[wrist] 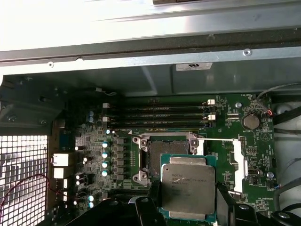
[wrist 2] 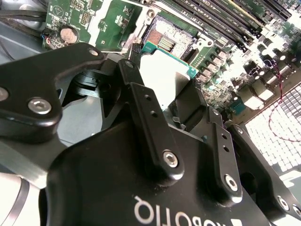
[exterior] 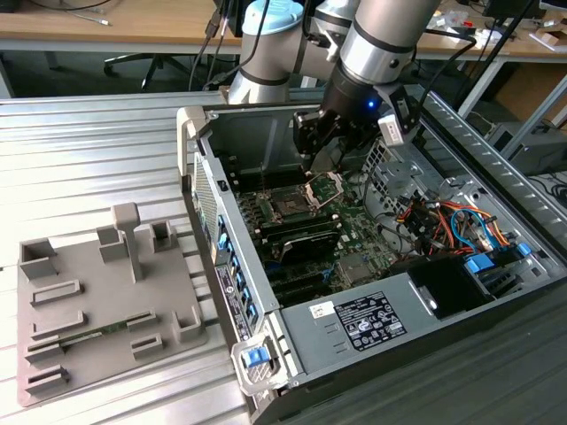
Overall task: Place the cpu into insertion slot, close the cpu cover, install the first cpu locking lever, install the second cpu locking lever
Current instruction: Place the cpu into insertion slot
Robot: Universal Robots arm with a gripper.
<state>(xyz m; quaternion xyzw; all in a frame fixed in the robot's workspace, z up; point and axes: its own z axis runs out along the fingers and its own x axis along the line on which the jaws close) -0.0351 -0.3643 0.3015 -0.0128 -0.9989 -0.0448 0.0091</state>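
- The chip (wrist: 188, 190): gripped flat by two opposite edges in the part-open jaws, hanging partly over the socket (wrist: 151, 160).
- Handling, as judged: light, stiff, smooth-topped, probably fragile underneath; an edge grip suits it.

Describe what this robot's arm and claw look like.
The arm is a silver-grey metal tube with pale blue joint caps, black cables and a small blue light. Its gripper is matte black, with jointed, bolted fingers and white lettering.

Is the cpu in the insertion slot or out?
Out. The gripper holds the cpu between its fingers, and the insertion slot shows a bare dark centre.
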